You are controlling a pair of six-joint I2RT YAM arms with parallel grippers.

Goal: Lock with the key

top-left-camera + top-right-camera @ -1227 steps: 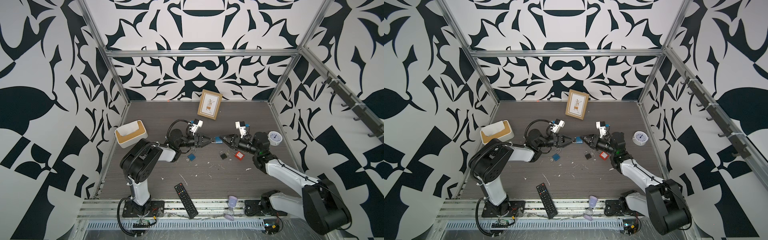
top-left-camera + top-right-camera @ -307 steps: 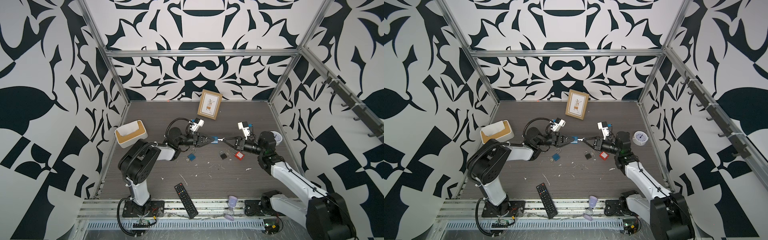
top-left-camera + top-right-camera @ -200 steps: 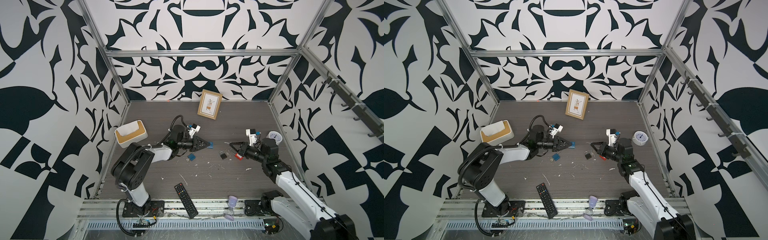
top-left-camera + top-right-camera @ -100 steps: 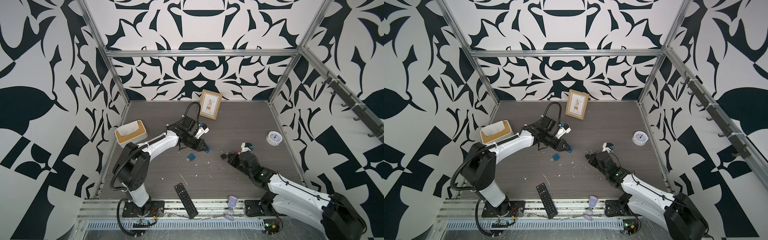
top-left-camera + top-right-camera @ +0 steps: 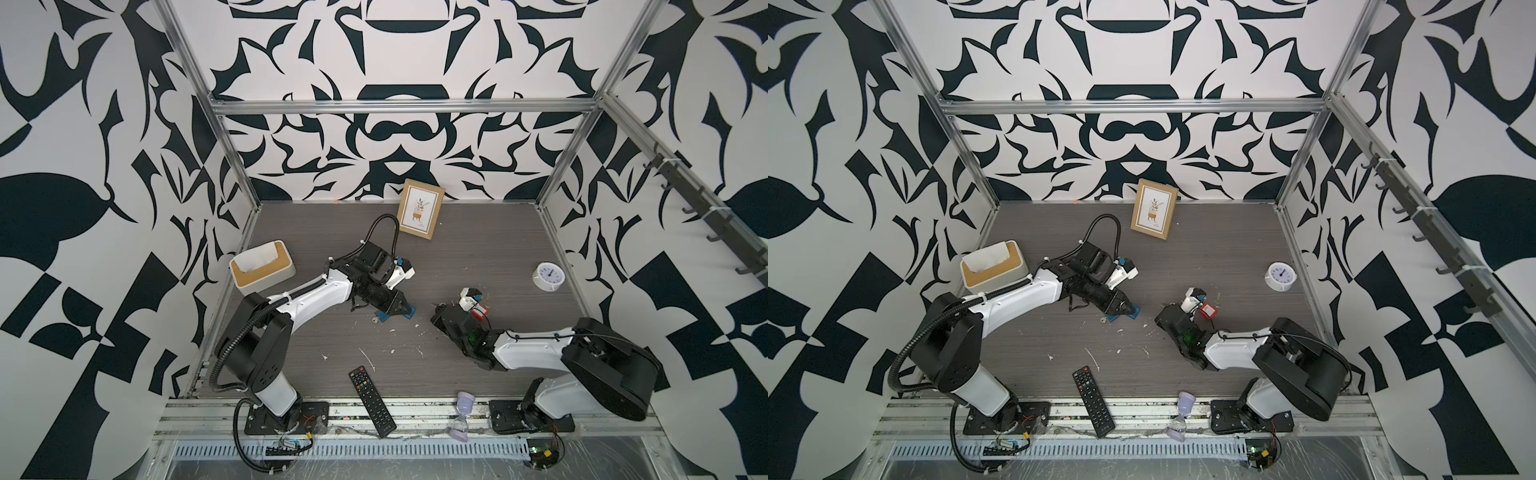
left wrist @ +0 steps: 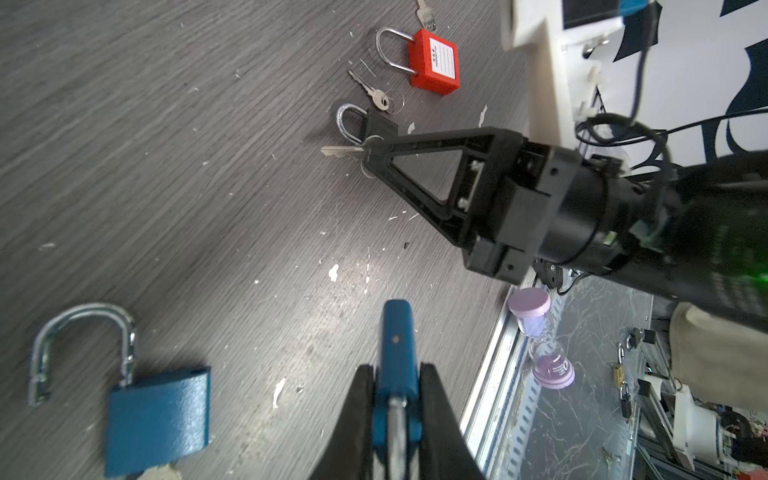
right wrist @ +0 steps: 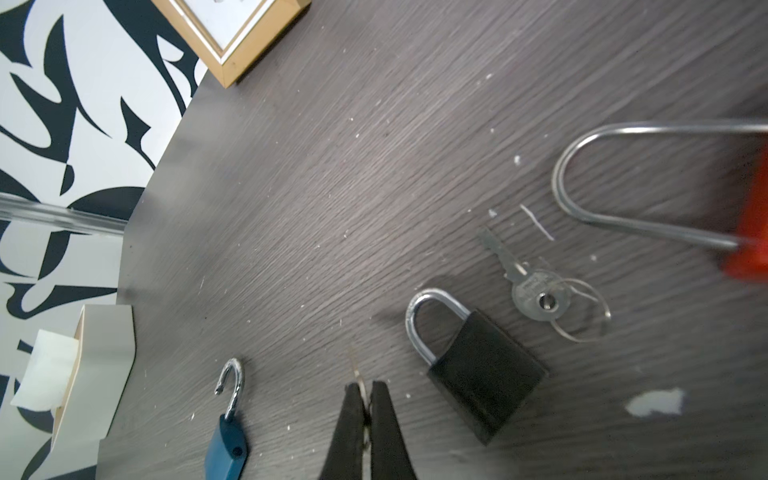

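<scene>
The key (image 6: 338, 151) is pinched at its head by the right fingers (image 7: 347, 436), which are closed tight on it. Its blade points outward, low over the middle of the table (image 5: 478, 249). The blue padlock (image 6: 395, 332) is clamped by its body in the left fingers (image 6: 359, 415), slightly toward the left edge and apart from the key. I would line the blade up with the padlock's free end first, then seat it fully before turning. A second blue padlock (image 6: 156, 419), its shackle open, lies just beside the left fingers. A black padlock (image 7: 478, 374), a loose key (image 7: 536, 295) and a red padlock (image 6: 434, 62) lie near the right fingers and could snag.
</scene>
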